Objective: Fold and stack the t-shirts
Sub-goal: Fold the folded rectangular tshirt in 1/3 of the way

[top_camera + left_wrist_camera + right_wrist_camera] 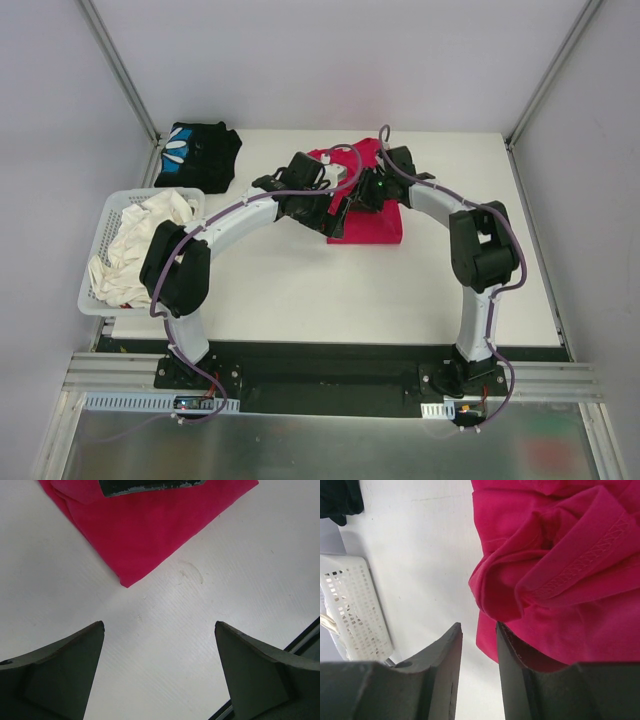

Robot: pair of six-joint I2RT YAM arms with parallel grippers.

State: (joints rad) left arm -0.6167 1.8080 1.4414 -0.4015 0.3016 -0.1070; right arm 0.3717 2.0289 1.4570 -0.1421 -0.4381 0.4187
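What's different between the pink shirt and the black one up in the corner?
The pink shirt is plain; the black shirt carries a blue and white print. The pink shirt lies mid-table, the black shirt at the far left corner. The pink shirt is bunched at one end; the black shirt looks folded compactly. Both lie on the white table.

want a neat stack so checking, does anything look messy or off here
The pink t-shirt is not folded cleanly: its far part is bunched into rumpled folds, while the near corner lies flat. White clothes also bulge over the basket rim.
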